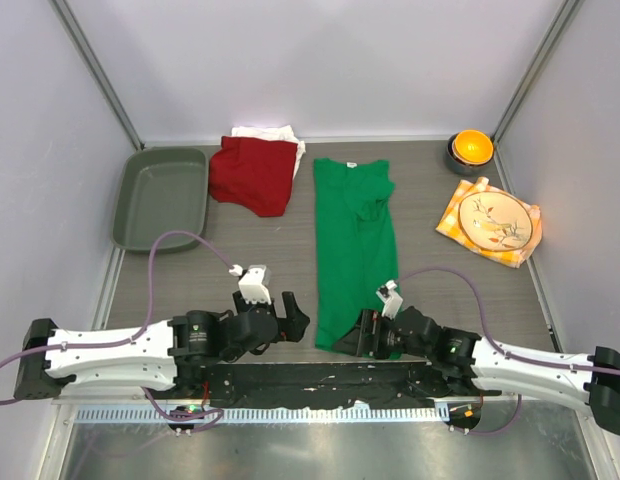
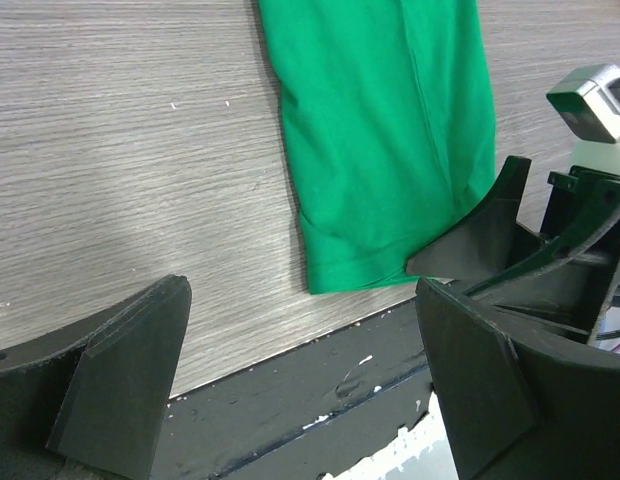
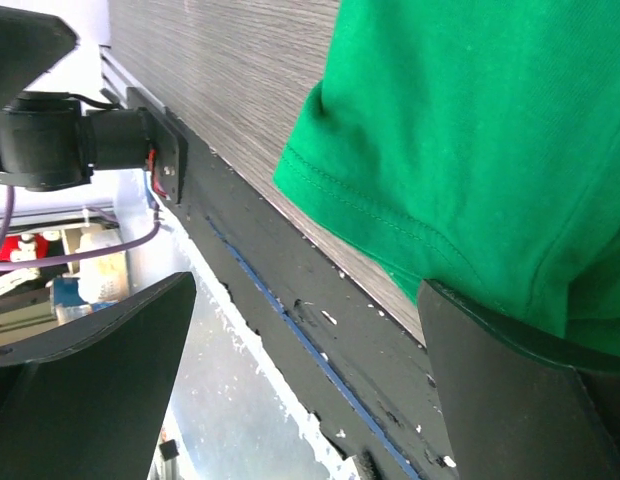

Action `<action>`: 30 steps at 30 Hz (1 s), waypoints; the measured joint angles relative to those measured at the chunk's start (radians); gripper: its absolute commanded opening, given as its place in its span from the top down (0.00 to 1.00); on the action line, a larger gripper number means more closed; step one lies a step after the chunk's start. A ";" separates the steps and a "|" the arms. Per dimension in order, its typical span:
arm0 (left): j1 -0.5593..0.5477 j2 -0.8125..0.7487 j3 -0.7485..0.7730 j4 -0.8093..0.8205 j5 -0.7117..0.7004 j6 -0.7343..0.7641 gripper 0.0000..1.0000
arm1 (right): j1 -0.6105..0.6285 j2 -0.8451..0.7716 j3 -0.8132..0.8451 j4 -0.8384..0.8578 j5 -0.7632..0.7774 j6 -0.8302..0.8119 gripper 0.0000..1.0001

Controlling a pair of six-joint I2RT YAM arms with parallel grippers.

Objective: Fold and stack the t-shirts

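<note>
Bright green cloth is lying in the middle of the table [image 1: 190, 270]: the green t-shirt [image 1: 355, 250] is stretching as a long narrow strip from its collar and small white neck label at the far end to its stitched hem at the near edge. A sleeve is lying turned in over the chest, making soft creases. The dark red t-shirt [image 1: 253, 175] is sitting in a loose, rumpled fold at the far left, covering most of the white t-shirt [image 1: 270, 133], which is showing only at its far edge.

The left gripper [image 1: 295, 318] is hovering just left of the hem, fingers spread wide and grasping nothing. The right gripper [image 1: 362, 336] is hanging over the hem's near corner, fingers likewise released; whether one finger is touching the cloth I cannot tell.
</note>
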 measured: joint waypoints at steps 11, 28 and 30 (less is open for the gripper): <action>0.000 0.074 -0.001 0.040 0.027 0.000 0.00 | 0.000 -0.173 -0.014 -0.060 -0.012 0.003 0.00; 0.000 0.321 -0.084 0.327 0.140 -0.102 0.00 | 0.000 -0.219 0.473 -0.802 0.386 -0.107 0.00; 0.000 0.322 -0.141 0.393 0.150 -0.125 0.01 | 0.000 -0.232 0.466 -0.858 0.410 -0.094 0.00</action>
